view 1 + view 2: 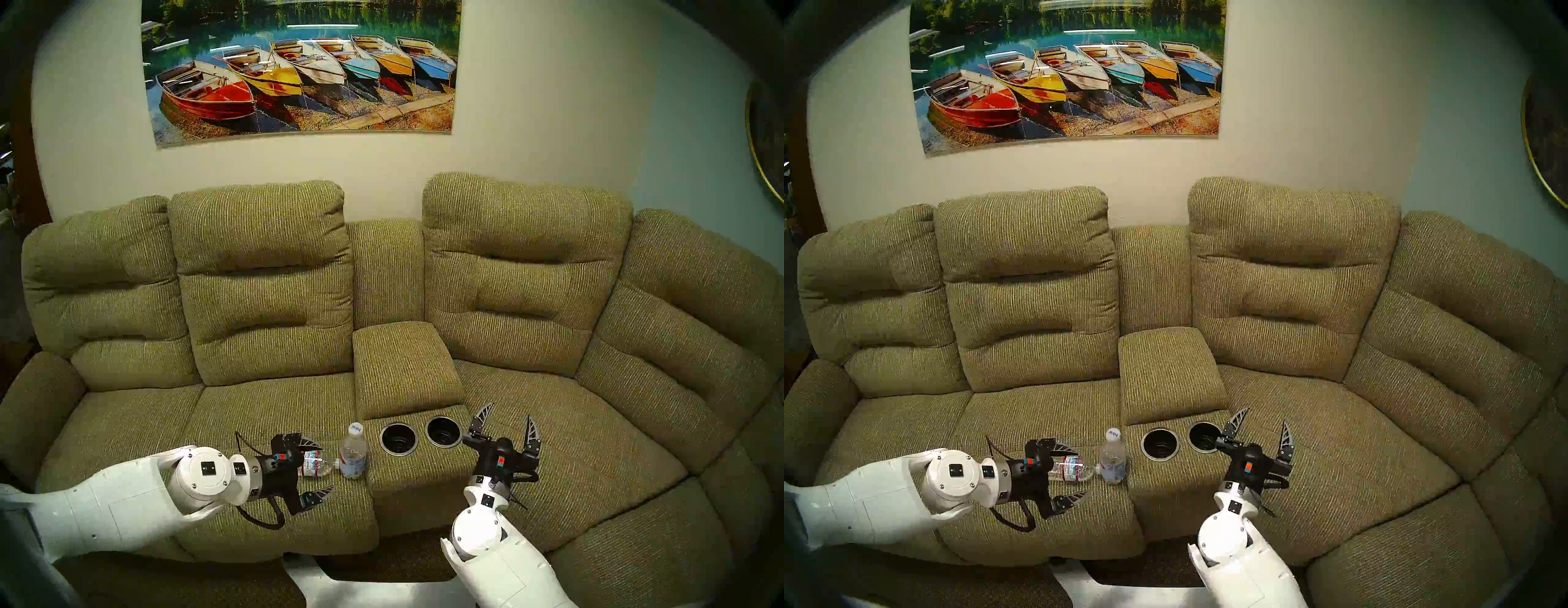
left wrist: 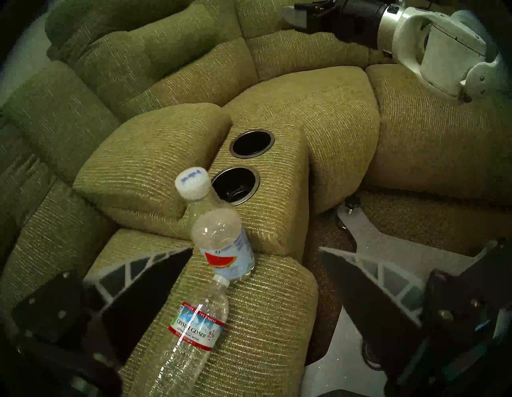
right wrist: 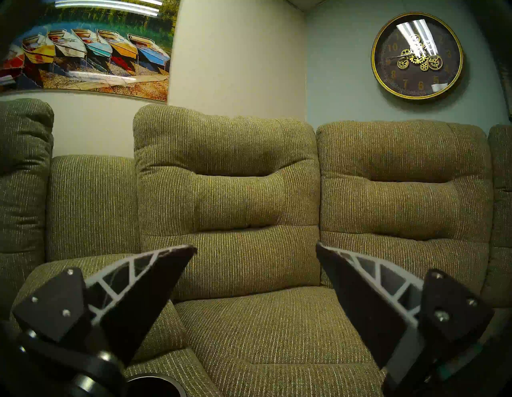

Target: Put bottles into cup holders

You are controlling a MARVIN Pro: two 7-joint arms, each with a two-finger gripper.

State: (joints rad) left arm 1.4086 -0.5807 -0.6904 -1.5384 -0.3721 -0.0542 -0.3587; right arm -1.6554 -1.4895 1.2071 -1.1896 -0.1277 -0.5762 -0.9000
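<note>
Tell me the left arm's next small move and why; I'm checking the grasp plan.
Probably close the left gripper on the lying bottle: its open fingers already straddle that bottle, and both cup holders are empty.

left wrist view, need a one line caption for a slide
Open left gripper over a lying red-labelled bottle, beside an upright blue-labelled bottle; two empty cup holders beyond.

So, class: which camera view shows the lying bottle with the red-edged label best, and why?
The left wrist view: the lying bottle fills the foreground between the open left gripper, its label readable. Both head views show it small, partly hidden by that gripper. The right wrist view shows only sofa and wall.
</note>
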